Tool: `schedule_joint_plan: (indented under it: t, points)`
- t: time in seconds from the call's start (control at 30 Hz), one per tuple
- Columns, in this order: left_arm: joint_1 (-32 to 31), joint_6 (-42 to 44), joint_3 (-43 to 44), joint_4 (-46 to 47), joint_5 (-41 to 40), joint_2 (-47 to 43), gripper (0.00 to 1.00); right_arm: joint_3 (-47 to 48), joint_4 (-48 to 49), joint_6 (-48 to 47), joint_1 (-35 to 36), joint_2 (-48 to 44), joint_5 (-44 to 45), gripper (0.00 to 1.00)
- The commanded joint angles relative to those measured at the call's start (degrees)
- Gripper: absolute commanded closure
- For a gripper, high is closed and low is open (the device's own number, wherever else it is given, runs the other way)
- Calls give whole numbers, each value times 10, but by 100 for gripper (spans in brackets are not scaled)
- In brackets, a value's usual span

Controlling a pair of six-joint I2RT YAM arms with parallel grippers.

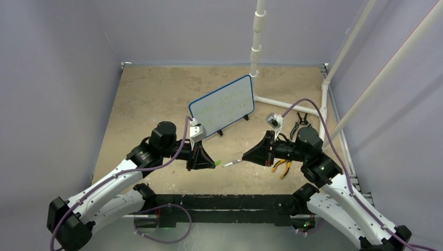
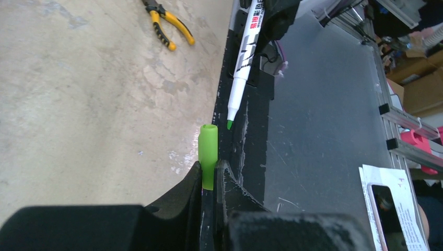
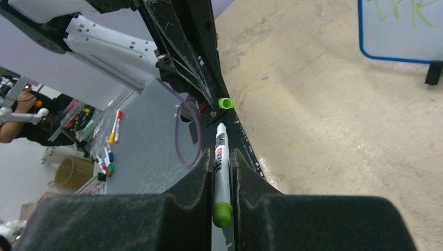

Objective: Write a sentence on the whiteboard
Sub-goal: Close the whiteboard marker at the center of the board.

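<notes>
Left jaws: pressed shut on a short bright-green plastic marker cap (image 2: 208, 151), its open end pointing outward.
Right jaws: clamped on a white plastic marker with a green nib (image 3: 221, 172); the bare nib faces the cap, just apart.
Whiteboard: a small blue-framed white board (image 1: 230, 116) stands on black feet on the tan table (image 1: 156, 94); both jaws hover in front of it.
Sentence: faint green handwritten lines (image 1: 224, 99) across the board.
Pliers: yellow-handled pliers (image 1: 282, 167) lie front-right of the whiteboard.

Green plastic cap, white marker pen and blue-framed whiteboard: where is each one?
Green plastic cap (image 2: 208, 156), left wrist view, middle of its tube.
White marker pen (image 2: 245, 55), left wrist view, its printed barrel.
Blue-framed whiteboard (image 1: 222, 106), top external view, its white face.
</notes>
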Motion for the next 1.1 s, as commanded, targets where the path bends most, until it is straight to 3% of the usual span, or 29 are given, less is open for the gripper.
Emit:
schedule_joint_plan:
  t: [0.0,0.3,1.07]
  points:
    - [-17,2,-3,28,29,12,100,25,-18,10,1,-10,-36,100]
    - [-38,1,-7,34,44,19,100,46,-53,4,1,-25,1,100]
    - [-57,3,-7,32,39,23,100,39,-49,4,1,-26,-2,100]
